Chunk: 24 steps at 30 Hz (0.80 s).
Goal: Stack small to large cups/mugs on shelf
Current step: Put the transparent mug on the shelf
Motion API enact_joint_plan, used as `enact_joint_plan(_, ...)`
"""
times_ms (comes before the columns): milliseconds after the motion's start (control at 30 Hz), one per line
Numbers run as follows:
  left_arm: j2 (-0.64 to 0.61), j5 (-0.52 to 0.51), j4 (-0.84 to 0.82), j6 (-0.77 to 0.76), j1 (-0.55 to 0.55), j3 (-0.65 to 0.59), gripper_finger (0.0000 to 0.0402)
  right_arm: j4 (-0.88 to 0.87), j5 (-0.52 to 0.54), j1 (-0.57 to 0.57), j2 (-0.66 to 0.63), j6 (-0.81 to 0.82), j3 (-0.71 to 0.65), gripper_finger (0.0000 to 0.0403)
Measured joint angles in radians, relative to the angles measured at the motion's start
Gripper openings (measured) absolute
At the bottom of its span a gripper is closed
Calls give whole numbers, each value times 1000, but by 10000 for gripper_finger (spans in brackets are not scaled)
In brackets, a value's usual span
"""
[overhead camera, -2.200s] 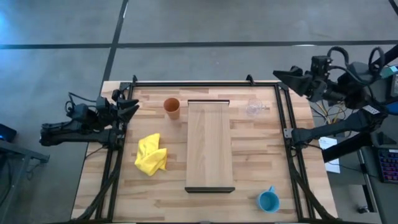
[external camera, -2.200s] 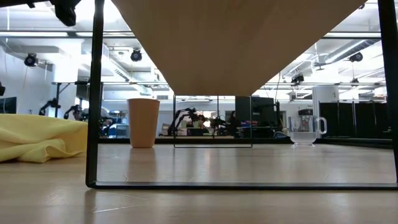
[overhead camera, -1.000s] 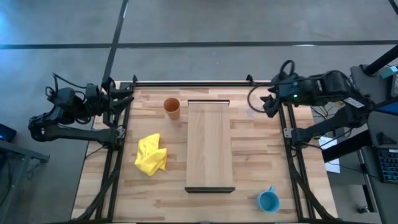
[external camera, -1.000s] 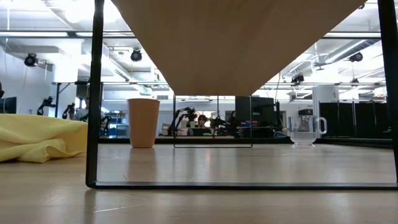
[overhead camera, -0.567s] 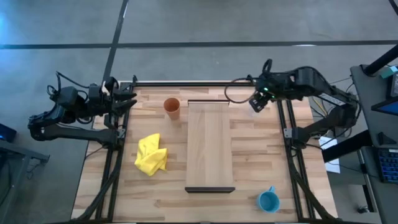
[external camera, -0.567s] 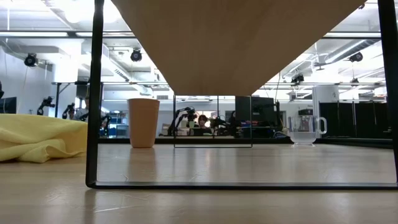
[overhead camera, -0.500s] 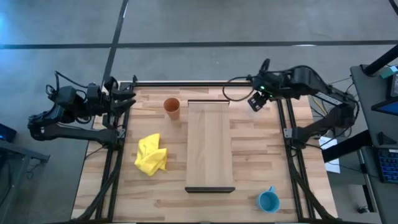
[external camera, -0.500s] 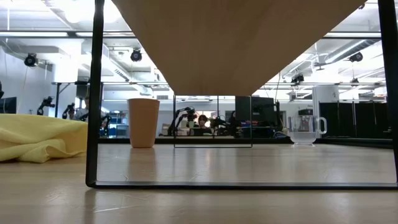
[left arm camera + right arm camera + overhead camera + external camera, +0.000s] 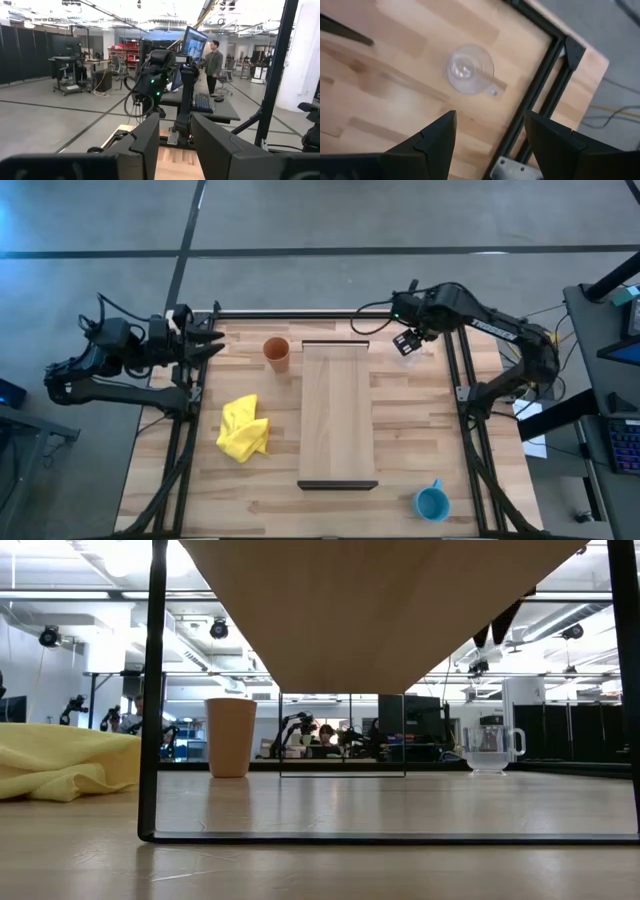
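The clear glass mug (image 9: 469,70) stands upright on the tabletop near the far right corner, and it also shows in the low view (image 9: 492,748). My right gripper (image 9: 490,137) is open above it, pointing down, with its fingertips in the low view (image 9: 495,628) well above the mug. The orange-brown cup (image 9: 277,352) stands upright at the far left of the shelf (image 9: 338,415). The light-blue mug (image 9: 432,503) stands near the front right corner. My left gripper (image 9: 208,345) is open and empty at the table's left edge.
A crumpled yellow cloth (image 9: 243,428) lies left of the shelf. The shelf stands raised on a dark frame (image 9: 150,690). A black rail (image 9: 540,75) runs along the table's right edge close to the glass mug. A person (image 9: 215,60) stands in the room beyond.
My right gripper has swung from the table's right edge toward the left, over the far right corner. It has tipped to point down above the glass mug. Its fingertips have come into the low view from above. The mugs, the cup and the cloth have stayed still.
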Motion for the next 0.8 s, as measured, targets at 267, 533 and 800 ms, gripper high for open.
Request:
enact_joint_plan(267, 4, 0, -2, 0, 0, -2, 102, 19, -6, -17, 70, -1, -66, 227)
enact_joint_plan(533, -1, 0, -1, 0, 0, -2, 102, 64, -20, -17, 157, -41, -71, 227)
enact_joint_plan(800, -8, 0, -2, 0, 0, -3, 102, 82, -105, -16, 210, -251, -71, 227)
